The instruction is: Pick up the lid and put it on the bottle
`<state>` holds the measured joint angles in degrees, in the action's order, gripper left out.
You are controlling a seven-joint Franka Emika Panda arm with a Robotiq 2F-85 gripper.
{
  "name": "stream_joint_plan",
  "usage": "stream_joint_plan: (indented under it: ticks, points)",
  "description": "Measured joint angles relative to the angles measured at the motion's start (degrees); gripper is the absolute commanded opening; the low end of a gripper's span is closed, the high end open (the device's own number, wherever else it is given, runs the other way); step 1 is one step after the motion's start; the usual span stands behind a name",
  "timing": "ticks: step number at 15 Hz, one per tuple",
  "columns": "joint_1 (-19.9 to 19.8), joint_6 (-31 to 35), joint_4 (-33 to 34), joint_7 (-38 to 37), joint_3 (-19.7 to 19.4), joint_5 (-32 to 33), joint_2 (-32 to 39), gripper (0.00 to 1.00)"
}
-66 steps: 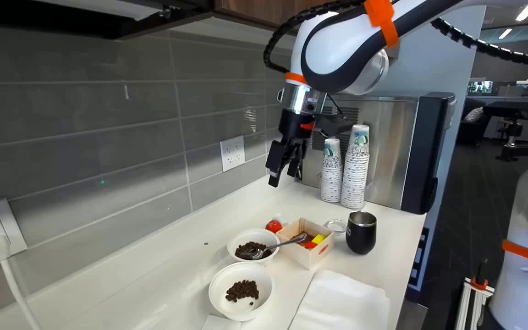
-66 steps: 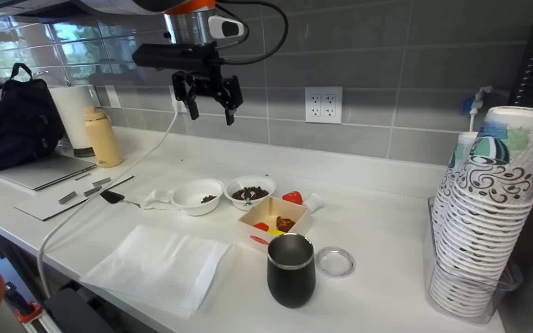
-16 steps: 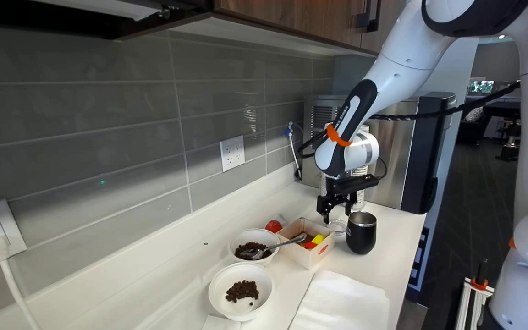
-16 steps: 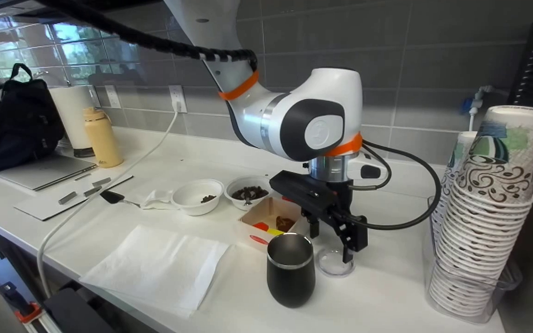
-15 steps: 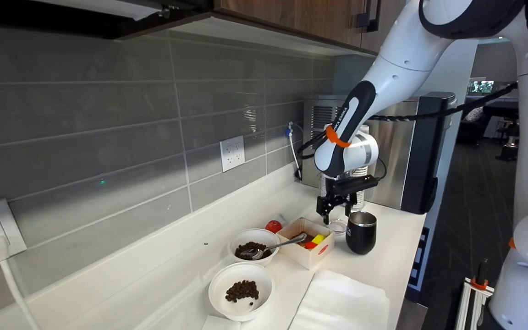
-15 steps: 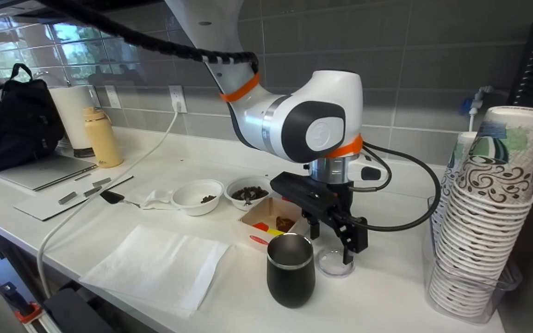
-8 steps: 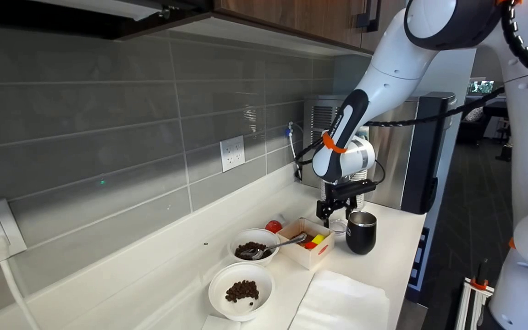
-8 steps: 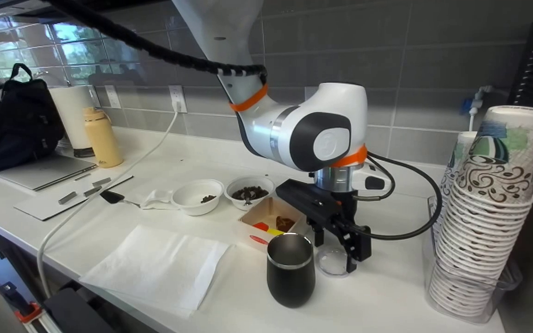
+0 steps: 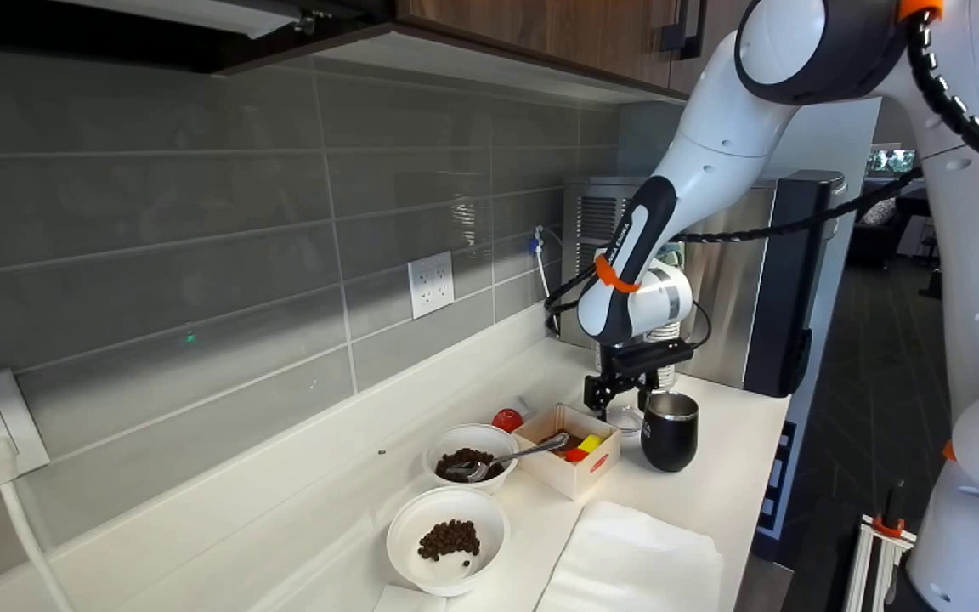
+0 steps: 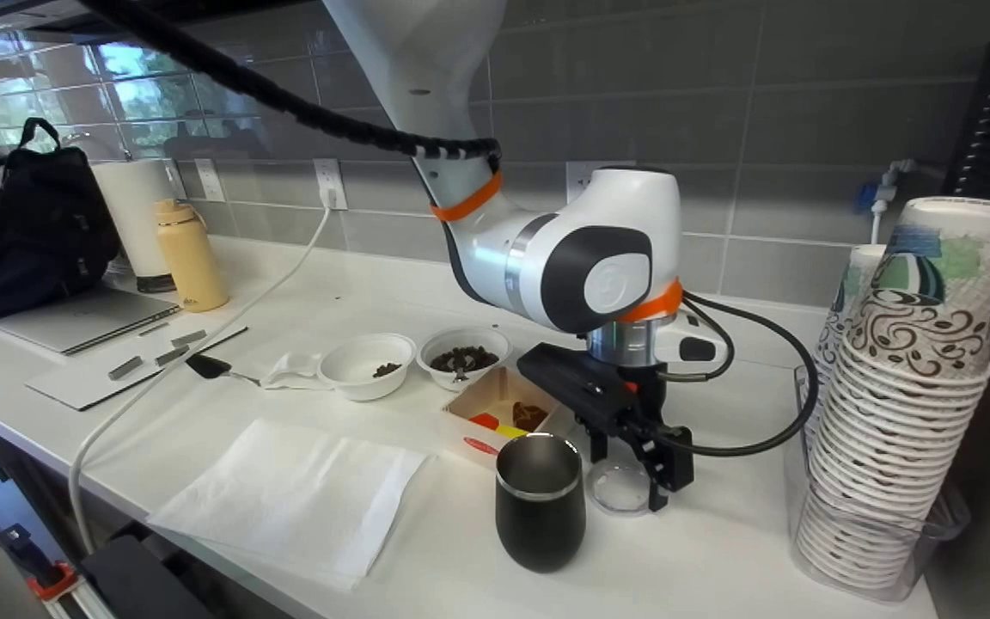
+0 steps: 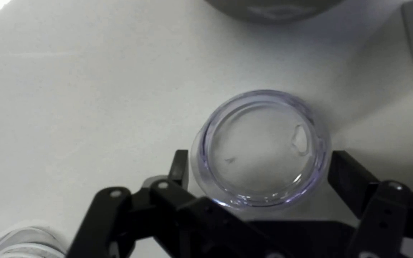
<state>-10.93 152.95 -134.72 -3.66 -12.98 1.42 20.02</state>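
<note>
You are straddling the lid [image 11: 260, 148] with the gripper [image 11: 259, 161]: its fingers [image 11: 180, 166] are standing apart at the lid's opposite sides, contact not showing clearly. The lid is lying on the counter [image 10: 710, 550], just beside the bottle [image 10: 540, 520].

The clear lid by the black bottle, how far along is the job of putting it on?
The reach looks done: the gripper is at the clear lid, fingers on either side in the wrist view. The grasp seems in hand but not yet made: the gripper stands open and the lid lies on the counter. Left: close, lift, and seat it on the black bottle, whose mouth is uncovered.
</note>
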Motion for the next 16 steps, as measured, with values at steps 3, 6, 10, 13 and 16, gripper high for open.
stream_joint_plan:
  ticks: [3,6,10,13,16]
  points:
    - [0.0,0.8,0.02,-0.28,0.02,-0.03,0.61,1.0]
    - [0.0,0.81,0.02,-0.4,0.15,-0.13,1.13,1.0]
    - [0.0,0.81,0.1,-0.5,0.17,-0.15,1.23,0.69]
    - [0.01,0.81,0.28,-0.57,0.21,-0.17,1.14,0.66]
    - [-0.05,0.81,0.3,-0.58,0.18,-0.34,1.15,0.66]
